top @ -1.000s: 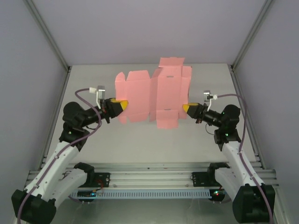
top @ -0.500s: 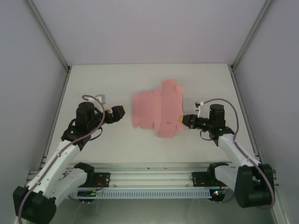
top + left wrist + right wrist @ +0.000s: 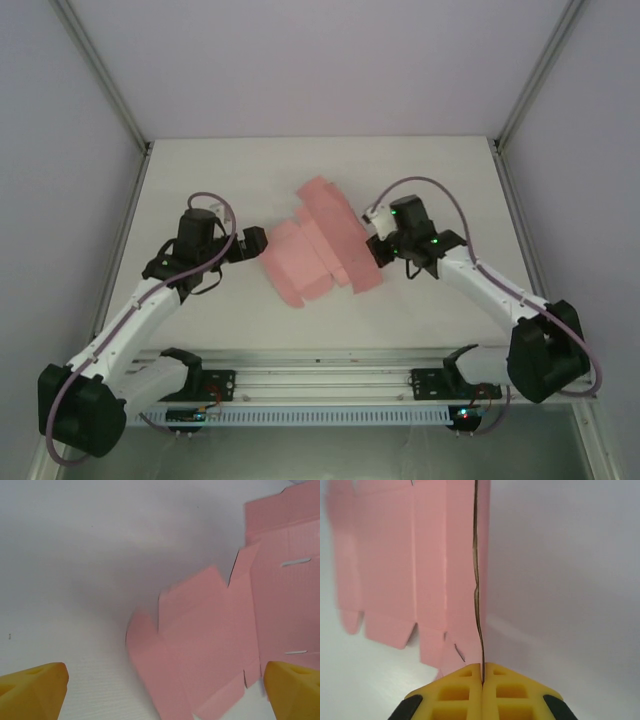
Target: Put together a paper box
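While right hand (image 3: pixel 482 670) pinches paper box (image 3: pixel 420 555) edge, left hand (image 3: pixel 254 240) clear.

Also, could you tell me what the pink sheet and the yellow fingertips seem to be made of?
The paper box looks like thin matte pink card: die-cut flaps and slots, a hair-thin edge. The fingertips of the right gripper look like matte yellow moulded plastic or rubber, with recessed pockets; which is unclear.

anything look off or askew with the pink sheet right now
Yes. The paper box is an unfolded sheet sitting diagonally, skewed to the table. The right hand pinches one edge, which looks slightly buckled near the grip. The left hand is open by the opposite edge, gripping nothing.
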You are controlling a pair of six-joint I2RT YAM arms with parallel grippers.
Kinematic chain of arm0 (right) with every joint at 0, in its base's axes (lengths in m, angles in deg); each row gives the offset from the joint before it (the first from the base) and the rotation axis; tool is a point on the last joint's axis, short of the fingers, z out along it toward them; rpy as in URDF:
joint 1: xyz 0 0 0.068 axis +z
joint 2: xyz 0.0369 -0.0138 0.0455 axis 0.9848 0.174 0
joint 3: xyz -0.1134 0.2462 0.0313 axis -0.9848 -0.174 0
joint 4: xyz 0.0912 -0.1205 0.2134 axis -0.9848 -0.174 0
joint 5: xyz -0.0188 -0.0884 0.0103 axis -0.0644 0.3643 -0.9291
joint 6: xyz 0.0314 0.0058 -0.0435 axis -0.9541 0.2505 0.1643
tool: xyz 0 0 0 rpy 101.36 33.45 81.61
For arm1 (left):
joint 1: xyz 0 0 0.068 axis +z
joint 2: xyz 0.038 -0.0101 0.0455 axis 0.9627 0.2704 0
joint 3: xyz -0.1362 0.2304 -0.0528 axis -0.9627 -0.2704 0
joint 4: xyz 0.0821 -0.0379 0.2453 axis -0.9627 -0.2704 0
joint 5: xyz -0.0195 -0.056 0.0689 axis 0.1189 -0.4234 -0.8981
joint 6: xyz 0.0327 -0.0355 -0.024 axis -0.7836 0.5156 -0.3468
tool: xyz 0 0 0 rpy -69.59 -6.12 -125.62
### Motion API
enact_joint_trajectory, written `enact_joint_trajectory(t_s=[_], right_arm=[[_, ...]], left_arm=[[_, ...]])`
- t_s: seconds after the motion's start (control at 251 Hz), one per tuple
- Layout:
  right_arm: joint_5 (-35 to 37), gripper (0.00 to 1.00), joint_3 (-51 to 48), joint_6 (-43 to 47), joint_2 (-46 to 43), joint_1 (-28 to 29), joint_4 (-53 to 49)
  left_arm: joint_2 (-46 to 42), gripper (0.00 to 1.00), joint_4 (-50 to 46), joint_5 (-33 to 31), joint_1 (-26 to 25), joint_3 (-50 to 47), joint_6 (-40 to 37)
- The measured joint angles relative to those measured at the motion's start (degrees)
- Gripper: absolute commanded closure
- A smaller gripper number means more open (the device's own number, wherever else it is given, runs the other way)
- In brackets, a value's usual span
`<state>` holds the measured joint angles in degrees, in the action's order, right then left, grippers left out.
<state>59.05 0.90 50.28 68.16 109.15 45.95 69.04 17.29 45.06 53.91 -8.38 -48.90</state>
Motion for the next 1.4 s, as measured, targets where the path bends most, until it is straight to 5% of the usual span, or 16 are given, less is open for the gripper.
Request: enact_joint_trajectory(t_s=[0.247, 0.483, 0.998, 1.401], right_arm=[[17.9, 1.00, -0.4, 21.6, 6.8, 6.6, 7.4], [22.3, 1.00, -3.6, 33.2, 10.4, 10.9, 19.4], [18.5, 1.00, -3.7, 34.0, 11.6, 11.0, 19.8], [13.3, 1.00, -3.0, 28.8, 11.6, 8.8, 17.6]], left_arm=[[0.3, 0.00, 0.0, -1.4, 0.5, 0.5, -0.3], [8.0, 0.00, 0.6, -1.4, 2.5, 3.2, -0.3], [32.7, 0.01, 5.9, 2.8, 0.3, 16.6, -10.2], [34.4, 0.01, 6.0, 3.5, -5.2, 15.8, -13.9]])
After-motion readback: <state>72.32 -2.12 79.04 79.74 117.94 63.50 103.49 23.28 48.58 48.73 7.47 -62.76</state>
